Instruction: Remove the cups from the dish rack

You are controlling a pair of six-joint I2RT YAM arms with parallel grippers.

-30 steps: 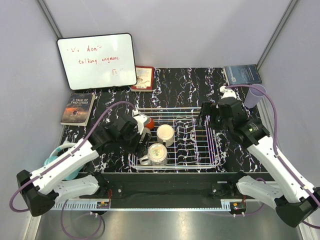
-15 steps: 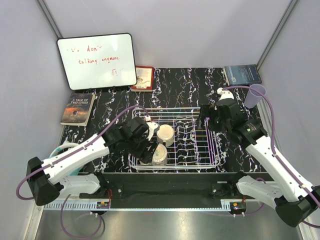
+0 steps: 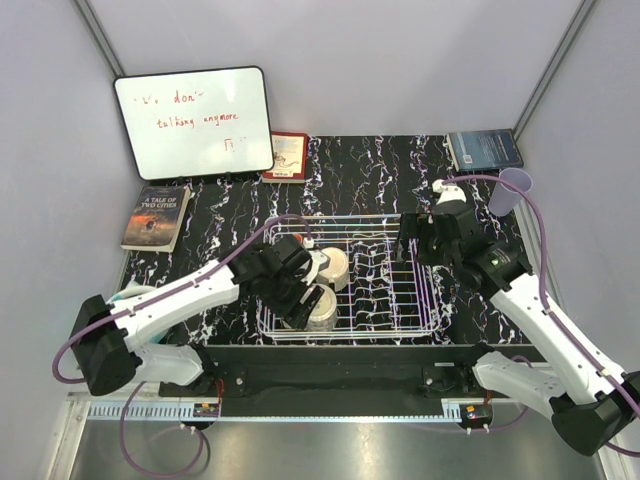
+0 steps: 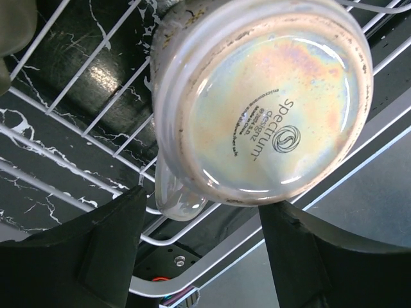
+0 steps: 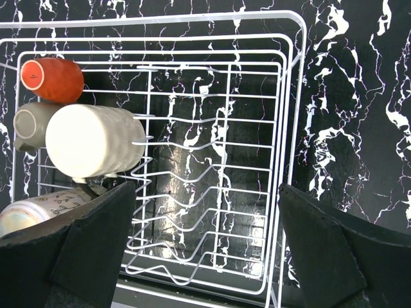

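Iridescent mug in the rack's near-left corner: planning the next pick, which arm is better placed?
Left. The left end effector, open, sits at the mug, its base filling the wrist view; the right end effector hangs over the bare right half of the dish rack.

Whiteboard far left, paperback just below, perhaps a red booklet beside, blue book far right.

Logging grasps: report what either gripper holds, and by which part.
Nothing is held. The left gripper is open at the upturned iridescent mug, not clamping it; the right gripper is open above the dish rack.
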